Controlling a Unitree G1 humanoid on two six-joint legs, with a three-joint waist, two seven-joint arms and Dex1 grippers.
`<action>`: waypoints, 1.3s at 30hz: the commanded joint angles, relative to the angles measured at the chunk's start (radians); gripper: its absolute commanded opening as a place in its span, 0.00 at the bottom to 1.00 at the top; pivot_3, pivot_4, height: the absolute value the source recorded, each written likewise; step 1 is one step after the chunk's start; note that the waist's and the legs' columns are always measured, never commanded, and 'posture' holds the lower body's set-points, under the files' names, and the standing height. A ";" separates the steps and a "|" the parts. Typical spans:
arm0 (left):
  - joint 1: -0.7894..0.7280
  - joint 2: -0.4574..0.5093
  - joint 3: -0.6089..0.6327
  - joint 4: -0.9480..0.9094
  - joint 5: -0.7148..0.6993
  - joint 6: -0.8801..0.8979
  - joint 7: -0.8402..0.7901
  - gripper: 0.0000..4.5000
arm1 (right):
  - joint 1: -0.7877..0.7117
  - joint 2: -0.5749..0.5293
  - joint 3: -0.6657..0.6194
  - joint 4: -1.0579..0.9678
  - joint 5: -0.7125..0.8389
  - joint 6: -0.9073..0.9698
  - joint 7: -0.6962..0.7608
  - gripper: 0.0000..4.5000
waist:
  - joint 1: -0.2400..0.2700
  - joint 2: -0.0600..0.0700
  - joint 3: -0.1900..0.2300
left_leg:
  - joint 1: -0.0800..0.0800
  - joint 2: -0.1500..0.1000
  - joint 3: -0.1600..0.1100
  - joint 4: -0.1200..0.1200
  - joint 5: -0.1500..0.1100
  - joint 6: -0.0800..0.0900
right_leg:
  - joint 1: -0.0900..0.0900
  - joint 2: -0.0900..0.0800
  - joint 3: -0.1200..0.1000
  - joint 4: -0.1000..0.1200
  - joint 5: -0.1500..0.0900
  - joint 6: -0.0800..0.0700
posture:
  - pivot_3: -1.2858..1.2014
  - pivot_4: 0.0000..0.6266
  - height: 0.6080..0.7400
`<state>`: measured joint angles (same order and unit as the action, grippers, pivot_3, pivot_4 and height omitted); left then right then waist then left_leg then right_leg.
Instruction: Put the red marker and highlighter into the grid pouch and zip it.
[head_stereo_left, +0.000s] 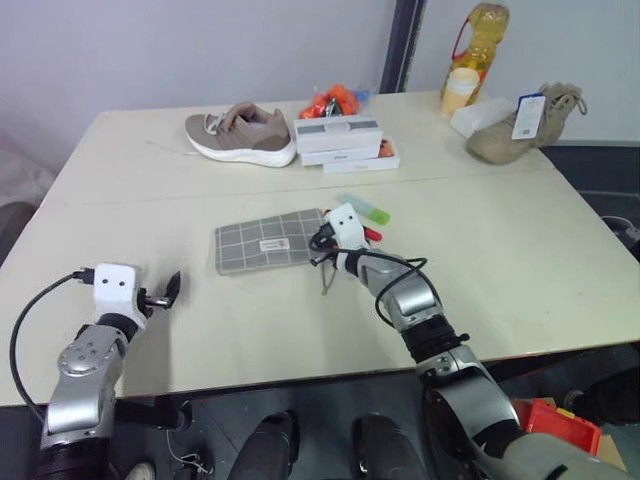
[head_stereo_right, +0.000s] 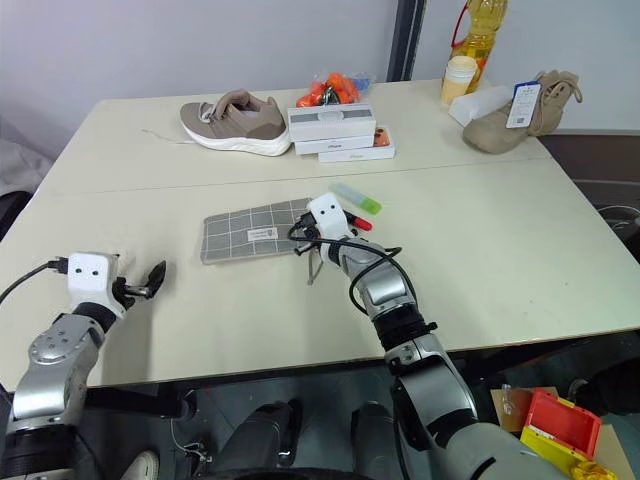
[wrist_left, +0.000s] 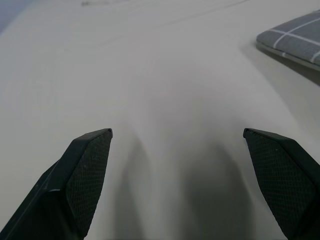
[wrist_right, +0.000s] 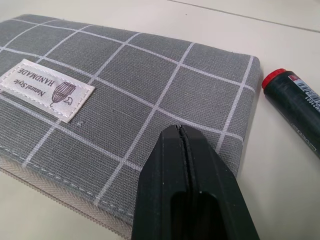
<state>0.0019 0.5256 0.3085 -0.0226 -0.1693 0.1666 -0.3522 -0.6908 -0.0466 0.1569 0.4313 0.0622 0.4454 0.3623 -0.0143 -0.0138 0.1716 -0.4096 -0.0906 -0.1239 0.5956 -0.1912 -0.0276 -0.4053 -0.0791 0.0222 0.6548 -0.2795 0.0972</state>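
Grid pouch (wrist_right: 125, 85) flat on counter (head_stereo_left: 520, 260), soft, limp fabric, best taken at zipper edge; right gripper (wrist_right: 187, 145) pressed together over its corner, left gripper (wrist_left: 175, 150) apart, red marker (wrist_right: 295, 107) beside.

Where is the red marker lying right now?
The red marker lies on the table just off the grid pouch's right-hand end, beside the shut right gripper and near the highlighter.
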 joint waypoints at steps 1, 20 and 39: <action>-0.038 0.073 -0.064 0.066 0.085 -0.160 -0.079 1.00 | -0.004 0.012 -0.003 -0.005 0.002 0.000 0.004 0.01 | 0.000 0.000 0.000 | 0.000 0.000 0.000 0.000 0.000 0.000 | 0.000 0.000 0.000 0.000 0.000 0.000 | 0.52 0.24 1.00; -0.538 0.104 -0.393 0.896 0.274 -0.987 -0.363 0.94 | 0.031 0.041 0.014 -0.047 -0.019 0.002 -0.011 0.00 | 0.000 0.001 -0.001 | 0.000 -0.001 0.000 0.000 0.000 0.000 | -0.002 0.000 -0.001 0.001 0.000 0.001 | 0.52 0.24 1.00; -0.456 0.049 -0.294 0.730 0.040 -0.816 -0.437 0.01 | 0.041 -0.052 -0.005 -0.251 0.010 -0.040 0.092 0.00 | -0.010 0.001 -0.001 | 0.000 -0.001 0.000 0.001 0.000 0.000 | -0.003 0.000 0.000 0.007 0.000 0.001 | 0.52 0.24 1.00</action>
<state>-0.4804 0.5710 -0.0235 0.7970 -0.0684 -0.7116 -0.8014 -0.6463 -0.0770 0.1767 0.2811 0.0412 0.4312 0.4075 -0.0245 -0.0132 0.1709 -0.4099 -0.0916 -0.1236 0.5961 -0.1909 -0.0273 -0.4082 -0.0791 0.0228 0.6616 -0.2792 0.0983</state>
